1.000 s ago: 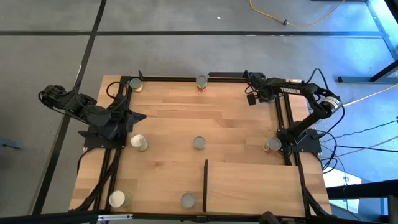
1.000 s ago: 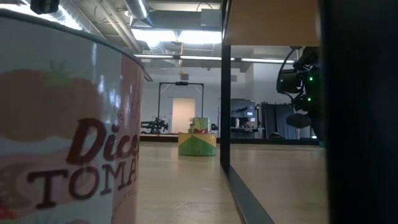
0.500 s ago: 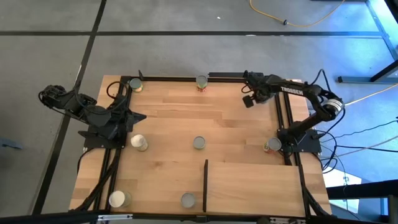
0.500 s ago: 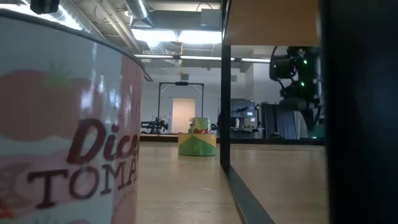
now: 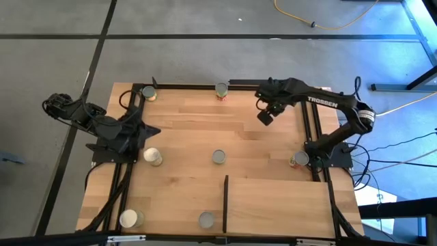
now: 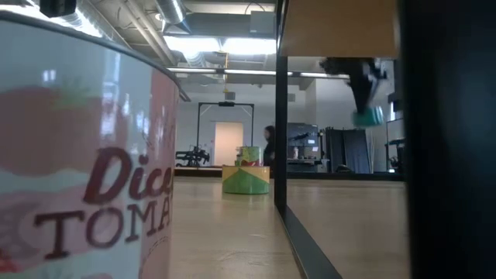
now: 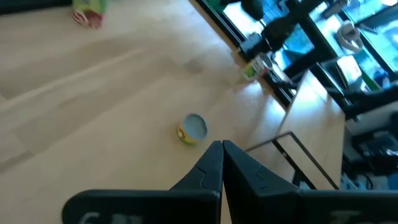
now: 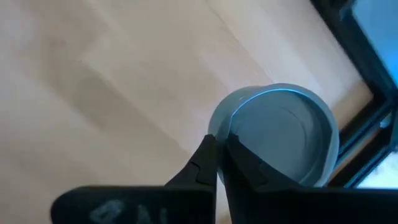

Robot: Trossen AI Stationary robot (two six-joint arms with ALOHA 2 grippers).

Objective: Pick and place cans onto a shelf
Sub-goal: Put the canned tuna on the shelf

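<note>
The table (image 5: 184, 130) is pale wood planks in a black frame (image 5: 184, 86). It stands on a grey concrete floor (image 5: 205, 55) crossed by dark lines, with a yellow cable (image 5: 328, 24) lying on the floor past the far edge. The low view looks across the wood into a large room with ceiling pipes, strip lights and a lit doorway at the back.

Seven cans (image 5: 218, 157) stand scattered on the table. Two are at the far edge, three lie across the middle and two are near the front edge. None is on the shelf (image 5: 287, 205), a wood panel at the front right with a black strip along its inner side. In the low view a tomato can (image 6: 77, 170) fills the left foreground.

The right gripper (image 5: 265, 116) hangs above the far right part of the table, fingers (image 8: 205, 155) nearly shut on the rim of a can it holds in the air. In its wrist view the grey can (image 8: 280, 137) hangs above the wood, its rim pinched between the fingertips.

The left gripper (image 5: 151, 128) waits at the left side, fingers (image 7: 211, 162) together and empty. The middle can (image 7: 191, 128) lies well ahead of its tips.
</note>
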